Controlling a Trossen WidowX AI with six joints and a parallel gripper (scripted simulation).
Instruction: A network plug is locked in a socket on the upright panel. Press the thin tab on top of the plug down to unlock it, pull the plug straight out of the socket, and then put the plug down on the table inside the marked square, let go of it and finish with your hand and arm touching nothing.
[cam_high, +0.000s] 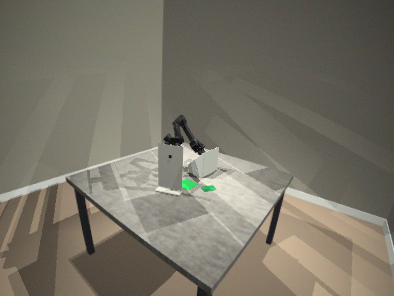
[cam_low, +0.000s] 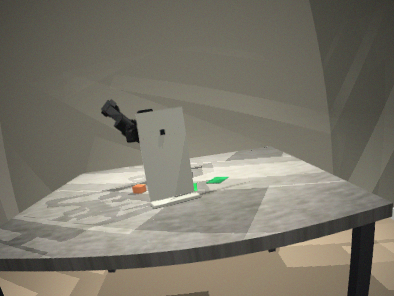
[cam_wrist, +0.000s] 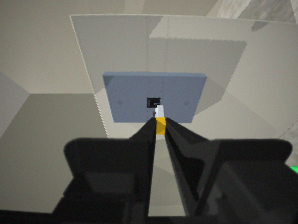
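Observation:
The upright panel is pale, with a blue plate and a black socket in the wrist view. The plug shows a yellow body and pale front end. My gripper is shut on it from both sides. The pale end overlaps the socket's lower right edge, with most of the dark opening visible; I cannot tell whether its tip is still inside. The panel hides the fingertips in the top and exterior views. Green patches lie on the table; which is the marked square is unclear.
A white slanted board stands beside the arm's base. An orange block lies on the table left of the panel in the exterior view. The panel has a flat white foot. The arm reaches over behind the panel.

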